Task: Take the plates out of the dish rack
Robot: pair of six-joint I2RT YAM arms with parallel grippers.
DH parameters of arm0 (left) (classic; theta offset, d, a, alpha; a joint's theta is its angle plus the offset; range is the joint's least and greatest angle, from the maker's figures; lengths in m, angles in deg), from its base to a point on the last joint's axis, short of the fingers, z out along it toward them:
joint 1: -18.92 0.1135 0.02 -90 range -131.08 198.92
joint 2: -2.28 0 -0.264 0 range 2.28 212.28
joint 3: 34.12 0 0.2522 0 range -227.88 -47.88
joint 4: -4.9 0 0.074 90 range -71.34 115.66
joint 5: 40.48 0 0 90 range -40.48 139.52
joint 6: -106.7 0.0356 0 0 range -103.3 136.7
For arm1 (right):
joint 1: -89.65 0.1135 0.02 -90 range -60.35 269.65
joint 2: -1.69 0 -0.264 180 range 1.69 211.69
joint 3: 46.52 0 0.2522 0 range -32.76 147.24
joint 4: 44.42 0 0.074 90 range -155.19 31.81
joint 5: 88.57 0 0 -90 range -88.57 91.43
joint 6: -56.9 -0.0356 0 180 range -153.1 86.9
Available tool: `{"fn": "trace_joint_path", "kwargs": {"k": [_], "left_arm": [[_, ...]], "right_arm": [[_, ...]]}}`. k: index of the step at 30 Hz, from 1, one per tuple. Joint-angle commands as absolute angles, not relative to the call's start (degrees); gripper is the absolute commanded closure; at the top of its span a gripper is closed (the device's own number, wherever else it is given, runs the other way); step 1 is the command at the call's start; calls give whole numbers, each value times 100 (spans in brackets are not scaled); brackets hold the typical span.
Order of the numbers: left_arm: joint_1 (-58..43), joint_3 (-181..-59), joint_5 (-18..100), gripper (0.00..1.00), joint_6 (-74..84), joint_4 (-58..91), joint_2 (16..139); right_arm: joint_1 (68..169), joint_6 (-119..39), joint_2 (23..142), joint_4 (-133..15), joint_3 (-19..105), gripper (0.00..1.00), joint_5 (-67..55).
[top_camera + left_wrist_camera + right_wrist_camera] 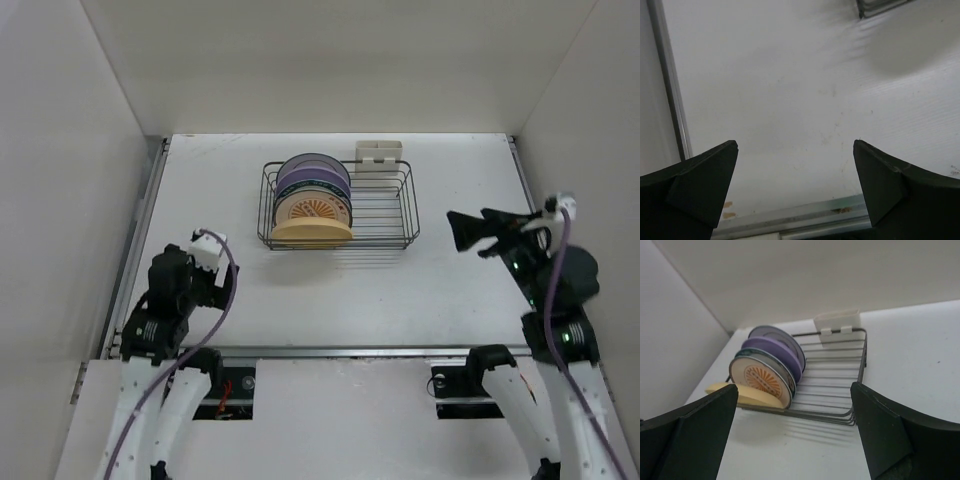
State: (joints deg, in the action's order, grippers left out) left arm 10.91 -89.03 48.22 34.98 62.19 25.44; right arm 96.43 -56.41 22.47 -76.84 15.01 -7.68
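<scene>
The dark wire dish rack stands at the middle back of the table, with a white cutlery holder clipped to its far edge. Several plates stand on edge in its left half: a yellow plate in front and leaning, a white one with an orange sunburst, and a lavender one. My right gripper is open and empty, right of the rack and aimed at it. Its wrist view shows the rack, yellow plate, sunburst plate and lavender plate. My left gripper is open and empty over bare table at the near left.
White walls enclose the table on three sides. Metal rails run along the left edge, the right edge and the near edge. The near rail shows in the left wrist view. The rack's right half holds no plates.
</scene>
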Motion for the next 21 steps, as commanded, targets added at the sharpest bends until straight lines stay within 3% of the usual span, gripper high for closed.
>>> {"fn": "trace_joint_path", "kwargs": {"k": [1, 5, 8, 9, 10, 12, 16, 17, 21], "left_arm": [[1057, -9427, 5138, 0, 3366, 5838, 3977], [864, -11417, 4777, 0, 3156, 6101, 5534], [864, -12878, 4259, 0, 2963, 7039, 6974], [864, -14136, 4110, 3, 2788, 7460, 7439], [968, -14784, 3604, 9, 2734, 8291, 8366], [969, -16014, 3117, 18, 2646, 8781, 9058], [969, -15621, 3115, 32, 1908, 8477, 9746], [969, -15382, 3176, 33, 1811, 8266, 9746], [865, -14633, 3596, 33, 1635, 7229, 9956]], "right_arm": [[9694, -5403, 3672, -6611, 2134, 0, -1939], [10755, -4464, 6235, -6993, 3690, 0, -1328], [11767, -3365, 7215, -7662, 5041, 0, -88], [11899, -3041, 7479, -7760, 5169, 0, 18], [12013, -2881, 7482, -7596, 5066, 0, 19], [12110, -2390, 7386, -7183, 4759, 3, -251], [12392, -1334, 7516, -7644, 4476, 10, -902], [12445, -1332, 7517, -7751, 4476, 15, -973], [12883, -1148, 7517, -7805, 4274, 18, -903]]}}
